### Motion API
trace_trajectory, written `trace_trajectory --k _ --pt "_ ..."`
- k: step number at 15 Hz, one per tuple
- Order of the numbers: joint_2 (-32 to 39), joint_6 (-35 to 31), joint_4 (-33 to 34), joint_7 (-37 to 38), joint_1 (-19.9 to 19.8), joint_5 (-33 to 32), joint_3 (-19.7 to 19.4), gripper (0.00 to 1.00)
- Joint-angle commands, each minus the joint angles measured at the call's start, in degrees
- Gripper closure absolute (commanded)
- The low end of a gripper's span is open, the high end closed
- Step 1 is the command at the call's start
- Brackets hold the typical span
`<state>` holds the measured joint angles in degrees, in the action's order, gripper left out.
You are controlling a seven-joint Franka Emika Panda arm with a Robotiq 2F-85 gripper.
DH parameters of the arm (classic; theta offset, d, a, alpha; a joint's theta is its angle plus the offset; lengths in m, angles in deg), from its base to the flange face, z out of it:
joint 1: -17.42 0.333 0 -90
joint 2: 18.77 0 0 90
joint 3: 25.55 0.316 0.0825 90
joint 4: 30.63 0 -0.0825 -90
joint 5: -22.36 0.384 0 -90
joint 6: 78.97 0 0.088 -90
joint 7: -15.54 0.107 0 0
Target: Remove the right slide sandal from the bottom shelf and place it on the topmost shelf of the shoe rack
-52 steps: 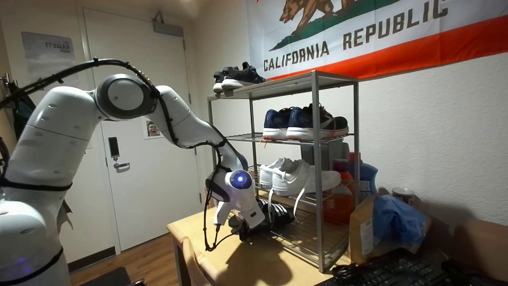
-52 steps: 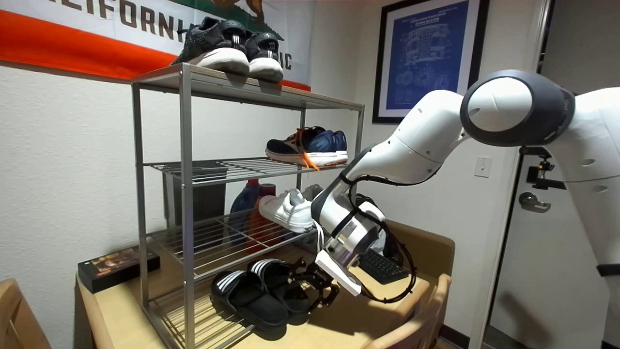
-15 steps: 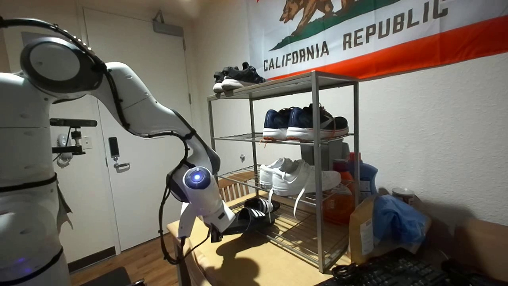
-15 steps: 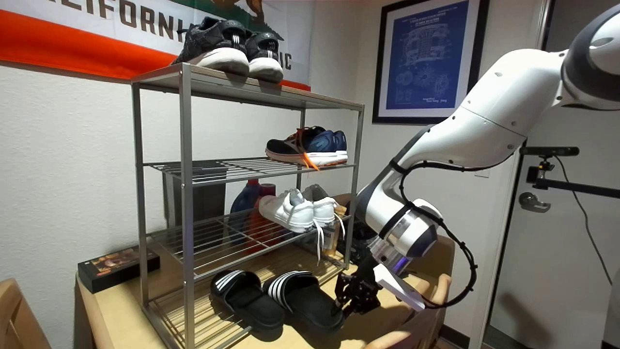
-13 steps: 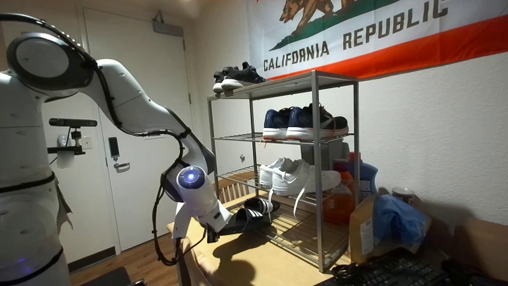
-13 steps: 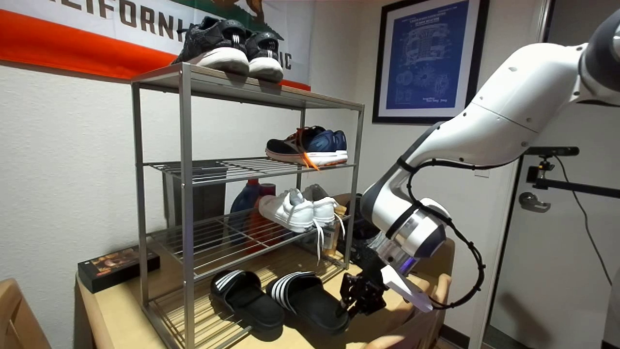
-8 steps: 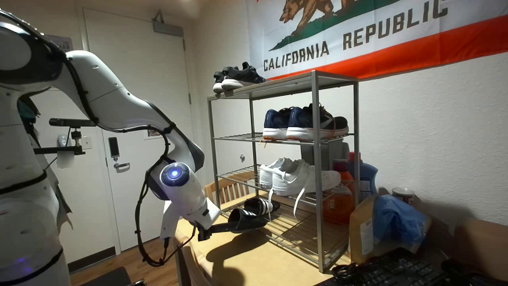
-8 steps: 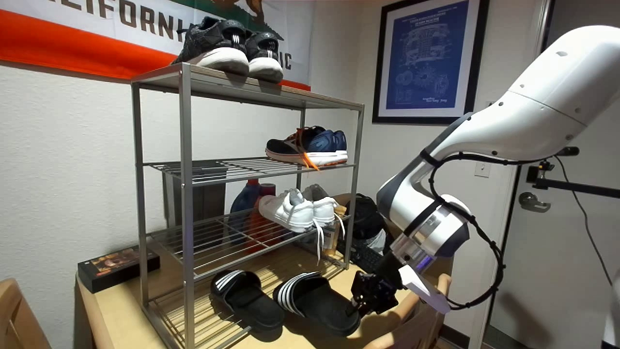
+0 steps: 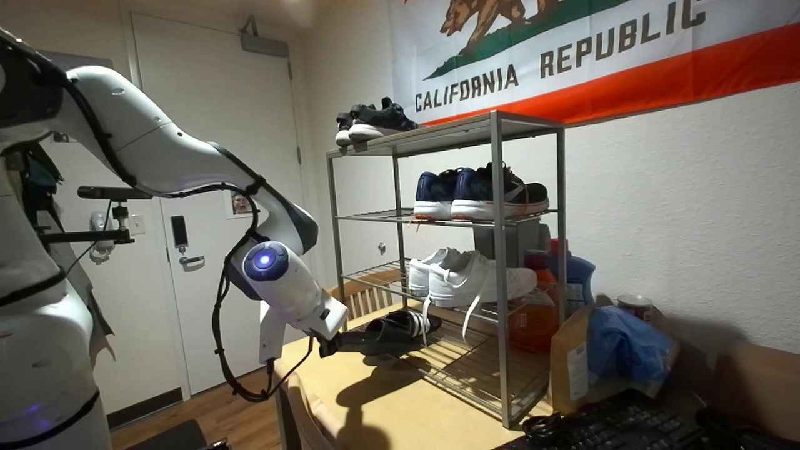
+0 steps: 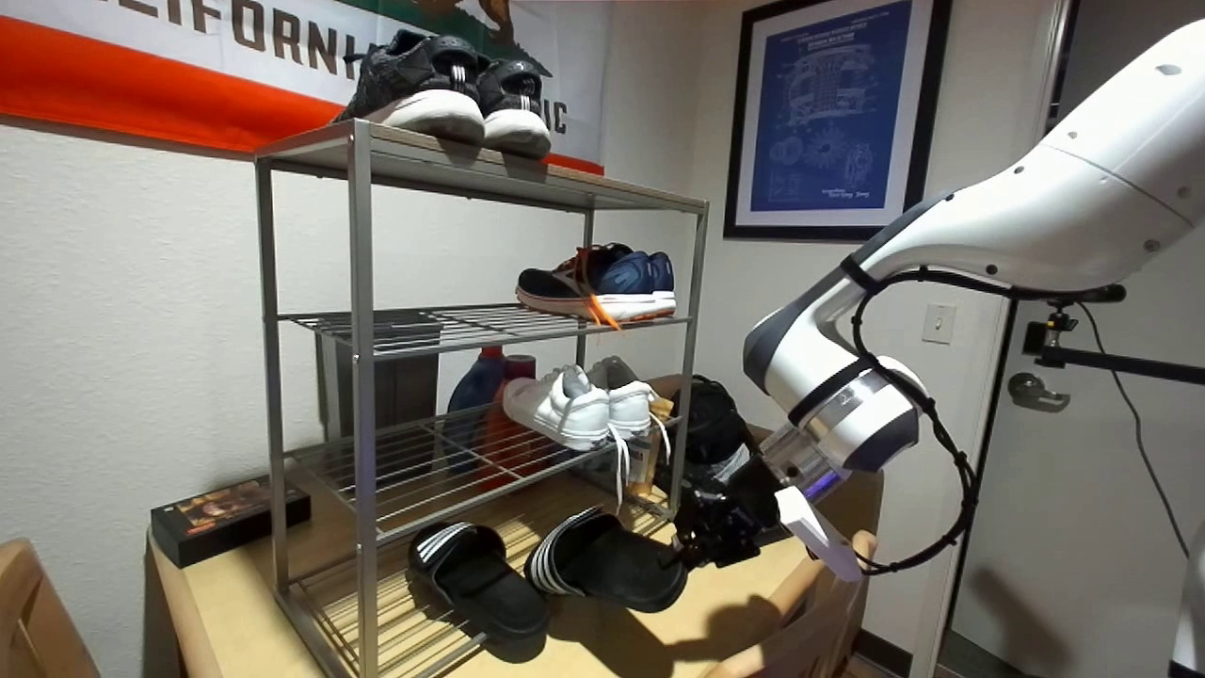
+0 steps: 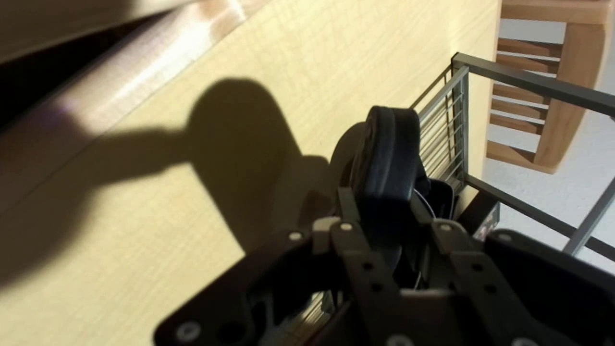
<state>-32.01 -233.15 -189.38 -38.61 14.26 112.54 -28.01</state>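
Note:
The right slide sandal [image 10: 617, 565], black with a white-striped strap, hangs in front of the rack. My gripper [image 10: 680, 556] is shut on its heel end; in the wrist view the fingers [image 11: 347, 206] press either side of the sole [image 11: 391, 149]. A shadow lies below it on the table. Its strap end points toward the bottom shelf [image 9: 462, 369]; whether it touches there I cannot tell. The matching slide [image 10: 490, 598] stays on that shelf. The topmost shelf [image 10: 602, 191] of the shoe rack [image 10: 361, 405] carries black sneakers [image 10: 428, 94] at one end.
White shoes [image 10: 565, 410] with dangling laces and blue sneakers [image 10: 598, 287] occupy the middle tiers. A black box [image 10: 231, 518] lies beside the rack. A wooden chair [image 10: 810, 621] stands at the table's front. A keyboard [image 9: 644, 431] and a paper bag [image 9: 572, 362] flank the rack's side.
Since the oldest frames my gripper has taken the sandal's heel and drawn it outward from the rack. Over the last half second the gripper and heel end rose. The other slide has stayed.

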Motion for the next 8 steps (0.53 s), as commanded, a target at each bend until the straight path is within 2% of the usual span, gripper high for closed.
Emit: trace_trajectory --k 1,8 --pt "-4.9 0.3 -0.9 -2.7 0.5 3.1 0.2 0.93" --pt "-8.6 0.1 -0.7 -2.2 2.0 3.8 0.6 0.93"
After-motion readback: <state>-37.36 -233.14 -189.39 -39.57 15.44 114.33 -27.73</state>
